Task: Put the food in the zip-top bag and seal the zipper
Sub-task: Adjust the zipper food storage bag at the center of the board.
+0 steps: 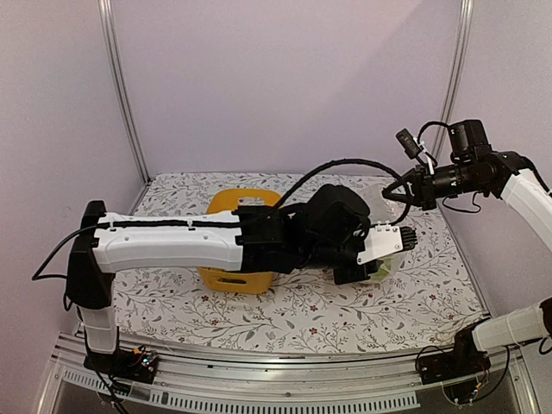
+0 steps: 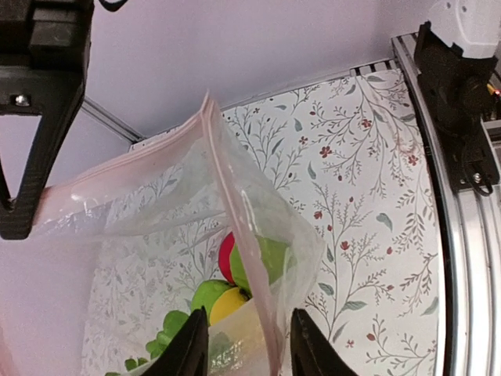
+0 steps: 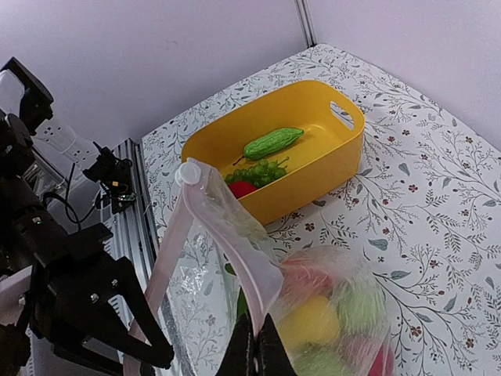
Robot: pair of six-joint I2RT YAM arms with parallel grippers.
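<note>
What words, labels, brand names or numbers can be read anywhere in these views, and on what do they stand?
None: no readable text shows on the zip-top bag, the yellow tub, the flowered table cover or the left arm's white casing.
Any marks on the arm bases are too small to tell.

counts: 1 zip-top bag (image 3: 205, 235), 1 yellow tub (image 3: 313, 172). in tub, 3 pieces: 1 bumpy green gourd (image 3: 272, 143), 1 green grape bunch (image 3: 258, 170), 1 red piece (image 3: 243, 189). in bag, visible: 2 red pieces (image 2: 225, 254), 2 green fruits (image 2: 262, 262), 1 yellow fruit (image 2: 227, 304), 1 dark green cluster (image 2: 168, 329). full total unclear through the plastic.
</note>
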